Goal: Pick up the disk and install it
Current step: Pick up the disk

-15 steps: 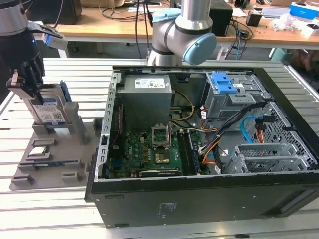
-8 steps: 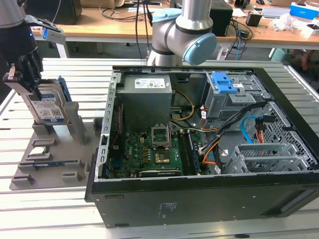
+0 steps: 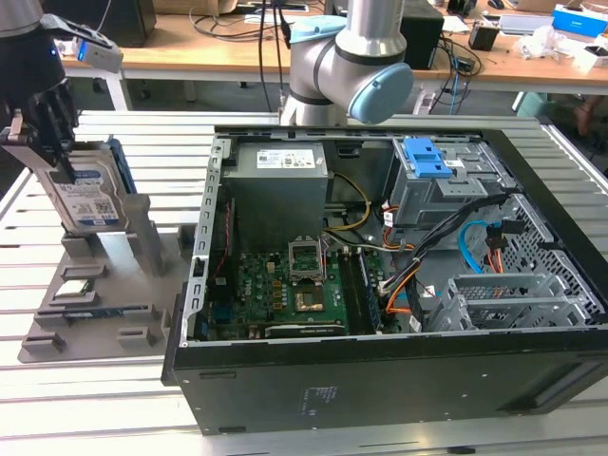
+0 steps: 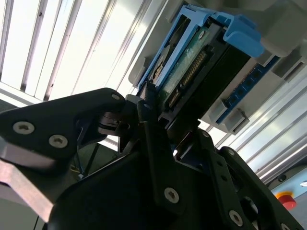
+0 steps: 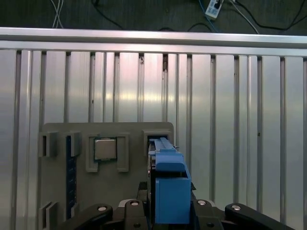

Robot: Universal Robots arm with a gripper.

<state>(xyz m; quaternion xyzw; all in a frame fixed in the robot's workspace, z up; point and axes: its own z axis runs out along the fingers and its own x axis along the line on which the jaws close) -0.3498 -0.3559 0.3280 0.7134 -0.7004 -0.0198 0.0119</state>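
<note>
Pincer [image 3: 65, 174] vert., tight on disk [image 3: 93, 201]

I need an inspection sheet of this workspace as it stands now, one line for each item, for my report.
Surface: slatted metal table, carrying a grey holder and an open computer case.
Job's things: the disk stands upright in the holder, outside the case.
Clutter: a small square chip sits in a pocket of the holder.
Grippers: the gripper is at the disk's upper edge, on the exterior view's left.
Cables: orange, blue and black cables run inside the case, below the bay with the blue latch.
Surroundings: a wooden bench behind, with cables and boxes on it.
</note>
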